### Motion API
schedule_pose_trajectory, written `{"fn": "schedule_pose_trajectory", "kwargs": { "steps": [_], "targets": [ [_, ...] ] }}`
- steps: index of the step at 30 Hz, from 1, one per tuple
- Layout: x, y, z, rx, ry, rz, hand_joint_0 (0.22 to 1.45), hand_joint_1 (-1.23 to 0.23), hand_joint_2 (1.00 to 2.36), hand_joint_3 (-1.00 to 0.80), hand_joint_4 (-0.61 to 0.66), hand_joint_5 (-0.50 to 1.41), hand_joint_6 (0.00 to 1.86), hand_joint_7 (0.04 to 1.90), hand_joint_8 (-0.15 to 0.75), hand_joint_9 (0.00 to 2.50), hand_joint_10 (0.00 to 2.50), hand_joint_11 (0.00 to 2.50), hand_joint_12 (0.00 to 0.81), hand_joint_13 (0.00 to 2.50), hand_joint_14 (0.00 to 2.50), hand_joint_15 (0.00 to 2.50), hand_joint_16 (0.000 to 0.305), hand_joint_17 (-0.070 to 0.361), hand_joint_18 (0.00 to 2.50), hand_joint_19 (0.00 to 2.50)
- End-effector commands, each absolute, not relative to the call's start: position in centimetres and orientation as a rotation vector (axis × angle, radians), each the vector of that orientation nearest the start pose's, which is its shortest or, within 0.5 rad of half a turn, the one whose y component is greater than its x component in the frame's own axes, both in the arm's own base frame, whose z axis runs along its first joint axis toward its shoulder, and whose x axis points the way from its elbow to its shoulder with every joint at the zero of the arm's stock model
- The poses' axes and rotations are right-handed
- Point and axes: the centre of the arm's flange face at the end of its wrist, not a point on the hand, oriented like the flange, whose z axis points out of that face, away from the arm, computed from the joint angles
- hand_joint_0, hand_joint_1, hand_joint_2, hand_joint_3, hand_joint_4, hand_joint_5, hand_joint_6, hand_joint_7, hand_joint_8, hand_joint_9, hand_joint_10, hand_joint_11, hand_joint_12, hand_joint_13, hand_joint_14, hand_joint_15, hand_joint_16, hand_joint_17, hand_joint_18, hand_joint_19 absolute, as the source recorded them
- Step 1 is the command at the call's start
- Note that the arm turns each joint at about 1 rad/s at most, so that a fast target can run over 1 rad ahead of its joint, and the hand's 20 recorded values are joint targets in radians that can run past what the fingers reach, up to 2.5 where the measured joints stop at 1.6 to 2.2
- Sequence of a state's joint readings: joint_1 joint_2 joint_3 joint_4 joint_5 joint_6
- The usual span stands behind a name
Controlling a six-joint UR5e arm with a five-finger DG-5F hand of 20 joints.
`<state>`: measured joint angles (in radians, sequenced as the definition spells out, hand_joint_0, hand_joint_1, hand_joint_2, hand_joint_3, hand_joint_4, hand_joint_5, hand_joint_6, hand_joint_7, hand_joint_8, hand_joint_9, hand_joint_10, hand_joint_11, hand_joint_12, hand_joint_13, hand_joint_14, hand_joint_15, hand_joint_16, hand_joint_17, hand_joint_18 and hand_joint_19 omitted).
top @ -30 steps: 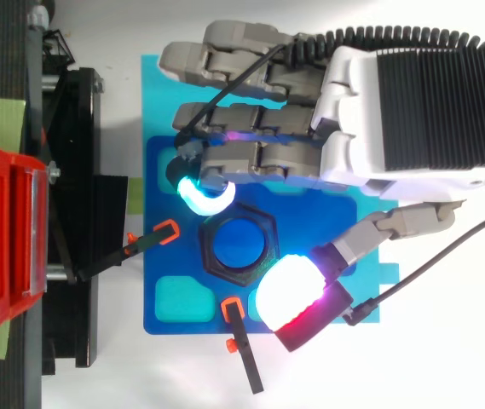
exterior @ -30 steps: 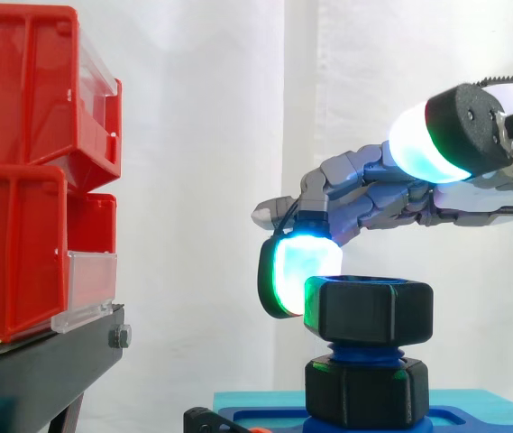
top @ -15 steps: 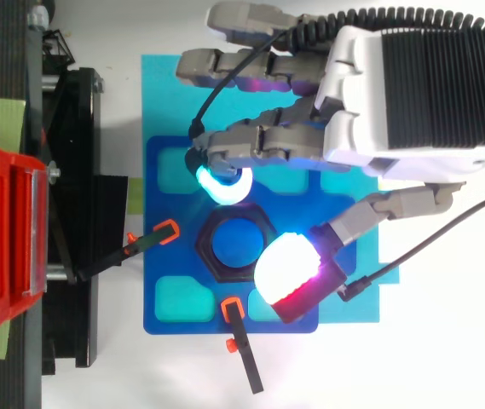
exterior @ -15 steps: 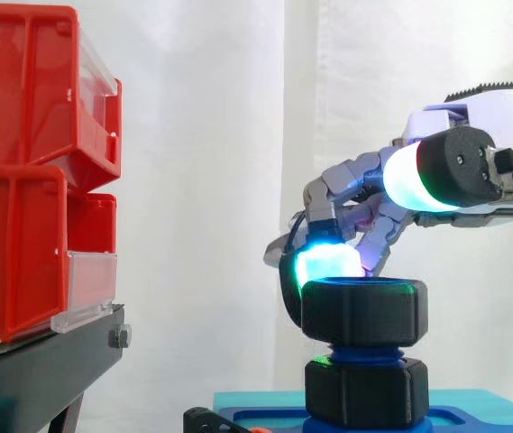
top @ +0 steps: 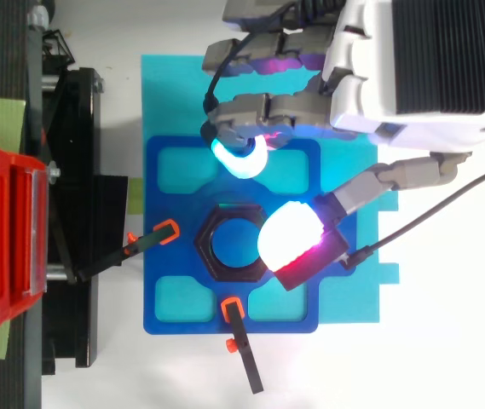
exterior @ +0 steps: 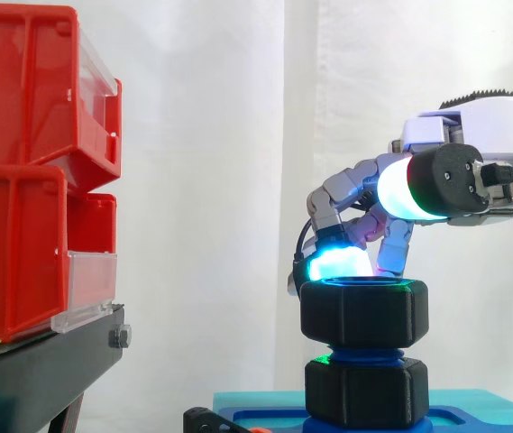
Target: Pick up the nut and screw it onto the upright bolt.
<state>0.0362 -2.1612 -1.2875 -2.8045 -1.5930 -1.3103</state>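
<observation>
The nut (exterior: pixel 364 311) is sitting part-way down the upright bolt (exterior: pixel 364 350), just beneath the hand's (exterior: pixel 490 135) curled fingers. A band of blue thread is being left bare between it and the black collar (exterior: pixel 364 392) below.

Nothing is being gripped. The fingers are being held loosely bent, with one cyan fingertip (exterior: pixel 333 264) level with the nut's top rim. From above, that fingertip is seen standing apart from the nut on the fingers' side. The thumb pad (top: pixel 289 237) is being carried over the opposite edge, apparently above it and not on it.

The step in hand is judged to be ending a sweep that has turned the nut. For the next turn it would be best pinched across opposite flats, kept level, and pressed only lightly so the thread is not being crossed.

Two orange-tipped clamps (top: pixel 153 241) (top: pixel 240 341) are lying on the blue fixture (top: pixel 161 319), one beyond the fingertips and one on the thumb's side, so the wrist sweep is being limited there. The red bins (exterior: pixel 31 162) are standing well apart ahead of the fingers, and open room is being left above the hand.
</observation>
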Motion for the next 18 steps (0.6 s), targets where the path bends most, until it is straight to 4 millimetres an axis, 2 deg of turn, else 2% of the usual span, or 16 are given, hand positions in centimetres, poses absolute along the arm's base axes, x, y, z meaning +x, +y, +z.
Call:
{"fn": "schedule_pose_trajectory", "kwargs": {
  "steps": [1, 8, 10, 11, 13, 16, 18],
  "targets": [
    [71.5, -11.0, 30.0, 0.155, 1.55, 0.242, 0.49, -0.28, 1.0, -0.5, 0.06, 0.1, 0.5, 1.28, 0.117, 1.43, 0.0, 0.0, 0.247, 0.66, 0.0, 0.0, 0.032, 0.071, 0.48, 0.1],
    [71.2, -11.6, 29.8, 0.151, 1.57, 0.225, 0.49, -0.29, 1.0, -0.5, 0.04, 0.1, 0.5, 1.3, 0.116, 1.55, 0.0, 0.0, 0.224, 0.75, 0.0, 0.0, 0.029, 0.066, 0.61, 0.15],
    [71.2, -11.9, 29.8, 0.154, 1.571, 0.22, 0.48, -0.26, 1.0, -0.5, 0.13, 0.03, 0.51, 1.15, 0.206, 1.21, 0.0, 0.0, 0.299, 0.54, 0.0, 0.0, 0.038, 0.085, 0.34, 0.12],
    [71.0, -12.2, 29.9, 0.154, 1.573, 0.215, 0.48, -0.26, 1.0, -0.5, 0.15, 0.01, 0.51, 1.11, 0.228, 1.13, 0.0, 0.0, 0.315, 0.47, 0.0, 0.0, 0.039, 0.088, 0.26, 0.1],
    [71.0, -12.4, 30.0, 0.155, 1.573, 0.212, 0.46, -0.24, 1.0, -0.5, 0.22, -0.07, 0.5, 0.91, 0.267, 0.83, 0.0, 0.0, 0.372, 0.21, 0.0, 0.0, 0.048, 0.108, 0.0, 0.03],
    [70.8, -12.8, 30.9, 0.155, 1.555, 0.21, 0.45, -0.22, 1.0, -0.5, 0.18, -0.13, 0.5, 0.76, 0.263, 0.6, 0.0, 0.0, 0.382, 0.01, 0.0, 0.0, 0.054, 0.122, 0.0, 0.05],
    [71.3, -13.3, 32.5, 0.152, 1.523, 0.213, 0.44, -0.23, 1.0, -0.5, 0.17, -0.16, 0.5, 0.69, 0.261, 0.53, 0.0, 0.0, 0.383, 0.0, 0.0, 0.0, 0.056, 0.126, 0.0, 0.03]
  ]
}}
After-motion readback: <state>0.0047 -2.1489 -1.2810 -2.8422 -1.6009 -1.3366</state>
